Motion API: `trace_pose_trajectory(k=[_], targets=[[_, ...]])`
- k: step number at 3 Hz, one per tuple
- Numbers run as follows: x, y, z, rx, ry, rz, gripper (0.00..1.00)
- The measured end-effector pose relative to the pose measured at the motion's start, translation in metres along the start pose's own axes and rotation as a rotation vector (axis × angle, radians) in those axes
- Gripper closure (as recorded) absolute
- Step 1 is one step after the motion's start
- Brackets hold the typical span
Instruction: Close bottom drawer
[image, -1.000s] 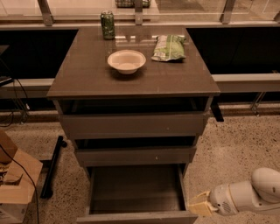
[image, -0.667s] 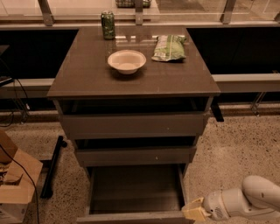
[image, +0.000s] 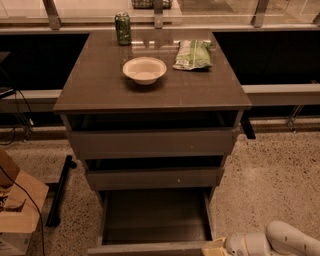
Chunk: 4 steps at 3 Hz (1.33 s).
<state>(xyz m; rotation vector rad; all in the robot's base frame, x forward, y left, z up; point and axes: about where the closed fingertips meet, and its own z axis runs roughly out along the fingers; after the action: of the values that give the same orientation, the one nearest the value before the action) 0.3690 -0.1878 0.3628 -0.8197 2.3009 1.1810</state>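
The bottom drawer (image: 155, 247) is the lowest of three grey-brown drawers and stands pulled far out, its deep empty box open to view and its front at the bottom edge of the picture. My gripper (image: 216, 246) sits at the bottom right, right by the right end of the drawer's front, on a white arm (image: 280, 242) that comes in from the right. Its tan tip and white body show. The middle drawer (image: 155, 177) and the top drawer (image: 150, 144) above it stick out a little.
On the cabinet top (image: 100, 90) stand a white bowl (image: 144, 69), a green can (image: 122, 28) and a green snack bag (image: 192, 54). A cardboard box (image: 17, 210) and a black bar (image: 59, 192) lie on the speckled floor at the left. A black-fronted counter runs behind.
My gripper and arm have moved left and down, from right of the drawer to the right end of its front. The drawer has not visibly moved.
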Motion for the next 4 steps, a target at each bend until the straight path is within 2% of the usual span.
trace_pose_trajectory(k=[1, 2, 4], targets=[[0.017, -0.048, 0.030, -0.022, -0.039, 0.034, 1.00], [0.017, -0.049, 0.031, -0.022, -0.039, 0.035, 1.00], [0.065, -0.092, 0.066, 0.046, -0.079, 0.093, 1.00]])
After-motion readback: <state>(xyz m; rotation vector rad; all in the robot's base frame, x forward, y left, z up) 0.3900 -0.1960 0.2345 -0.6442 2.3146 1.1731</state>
